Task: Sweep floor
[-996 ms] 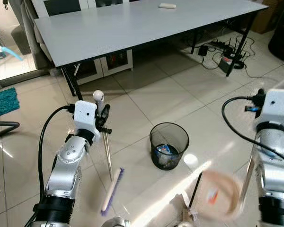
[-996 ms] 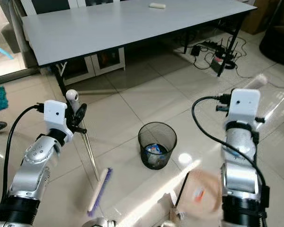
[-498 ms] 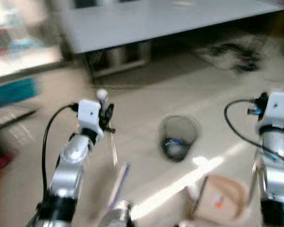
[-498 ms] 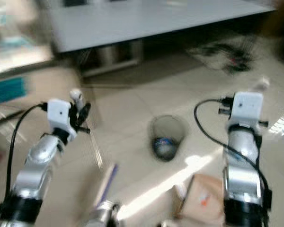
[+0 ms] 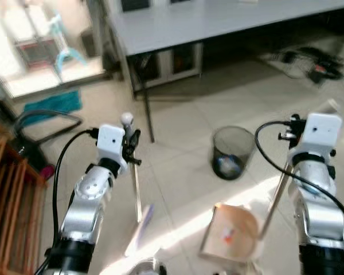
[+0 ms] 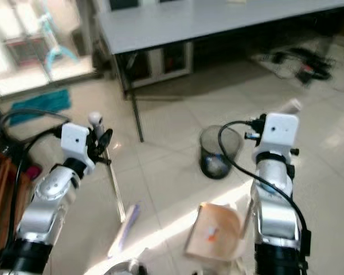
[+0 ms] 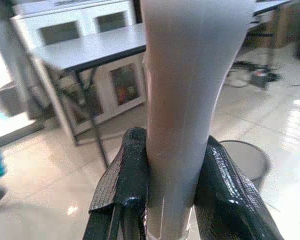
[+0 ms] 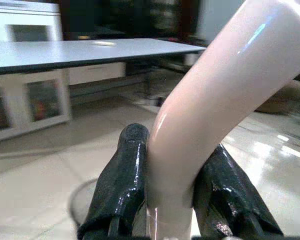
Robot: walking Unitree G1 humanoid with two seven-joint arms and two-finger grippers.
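Broom in the left gripper, dustpan in the right, on a tiled floor.
The left gripper (image 7: pixel 172 200) clamps the broom (image 5: pixel 136 192) handle near its top, brush head low on the tiles. The right gripper (image 8: pixel 172 200) clamps the dustpan (image 5: pixel 232 232) handle, its pan just off the floor. A bin (image 5: pixel 234 152) stands between them, near the table (image 5: pixel 218 23).

A grey desk (image 5: pixel 218 26) stands at the back, cables (image 5: pixel 315 60) on the floor beside it, a teal mat (image 5: pixel 51 103) near the doorway.
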